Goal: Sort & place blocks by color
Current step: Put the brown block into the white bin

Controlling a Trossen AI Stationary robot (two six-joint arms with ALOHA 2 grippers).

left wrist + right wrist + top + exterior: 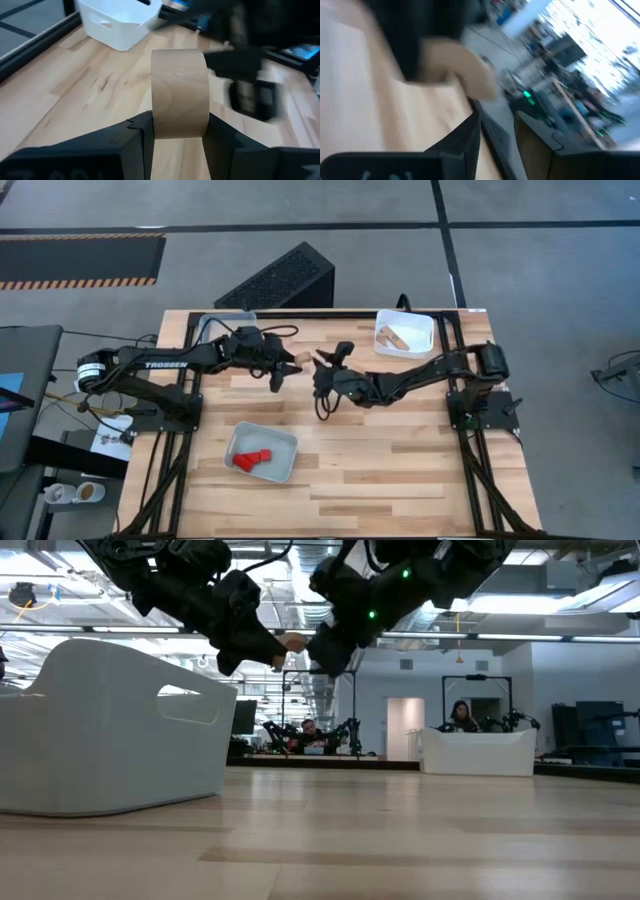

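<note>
My left gripper (pixel 283 366) hangs over the middle of the table, shut on a plain light-wood block (pixel 297 360), which the left wrist view shows as a broad pale piece (pixel 180 92) between the fingers. My right gripper (pixel 322 365) faces it from the right, open, with its tips right beside the block's free end (pixel 292 641); whether they touch it cannot be told. Red blocks (pixel 254 459) lie in a translucent tray (pixel 284 442) near the front. More plain wood blocks (pixel 393 337) lie in a white tray (pixel 425 330) at the far right. My left gripper pinches the plain wood block between its two fingers (pixel 135 137), one on each side face at the block's near end (pixel 180 127). The fingers reach from the table's left, slanting slightly down. The block sticks out past the fingertips toward the right gripper, lifted clear of the table.
In the low view the near tray (pixel 110 730) looms large at left and the far white tray (pixel 478 752) stands at right. A black perforated box (pixel 275 278) sits beyond the far edge. People sit in the room behind the table. Bare wood lies between the trays.
</note>
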